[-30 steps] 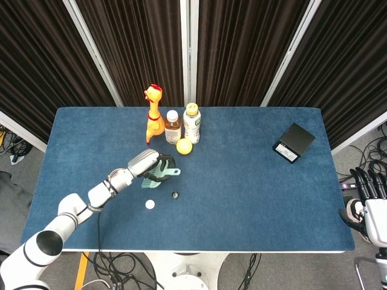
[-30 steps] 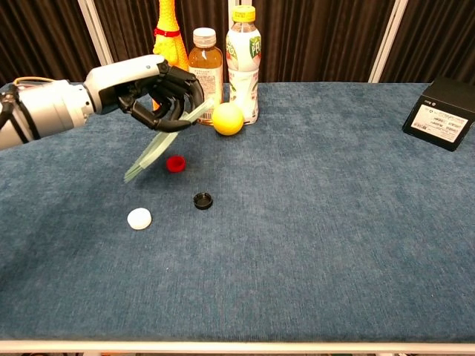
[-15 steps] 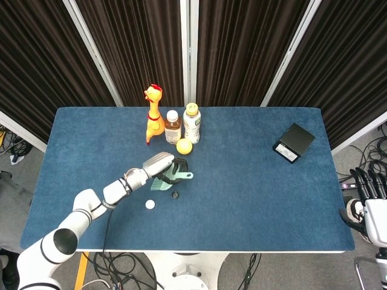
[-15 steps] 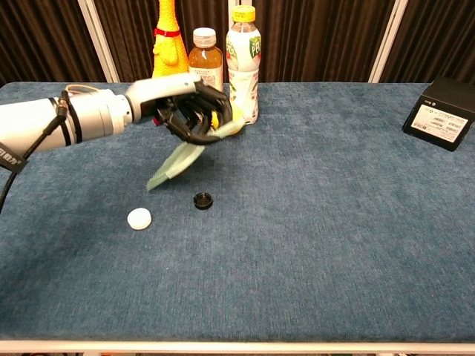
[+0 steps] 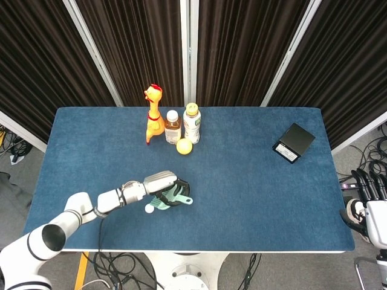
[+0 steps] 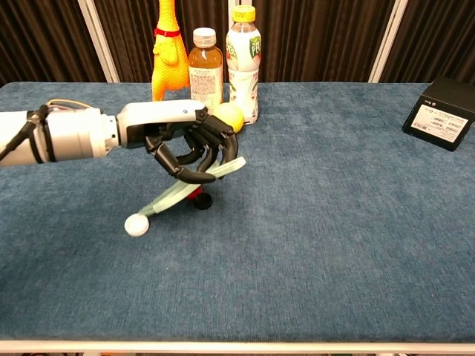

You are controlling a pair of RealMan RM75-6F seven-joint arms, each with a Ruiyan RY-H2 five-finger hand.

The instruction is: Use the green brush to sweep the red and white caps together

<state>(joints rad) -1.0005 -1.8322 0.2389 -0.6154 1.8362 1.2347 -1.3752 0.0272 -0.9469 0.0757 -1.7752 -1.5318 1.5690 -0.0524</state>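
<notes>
- left hand (image 6: 189,148) clamps the green brush (image 6: 178,194), its tip touching the white cap (image 6: 136,225) in the surface's front half.
- red cap (image 6: 196,194) sits under the brush.
- right hand (image 5: 370,192): empty.

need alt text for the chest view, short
The left robot hand grips a green brush, its lower end touching a white cap on a blue table; a red cap peeks out under the brush beside a black cap. Behind stand a rubber chicken, two bottles and a yellow ball.
</notes>
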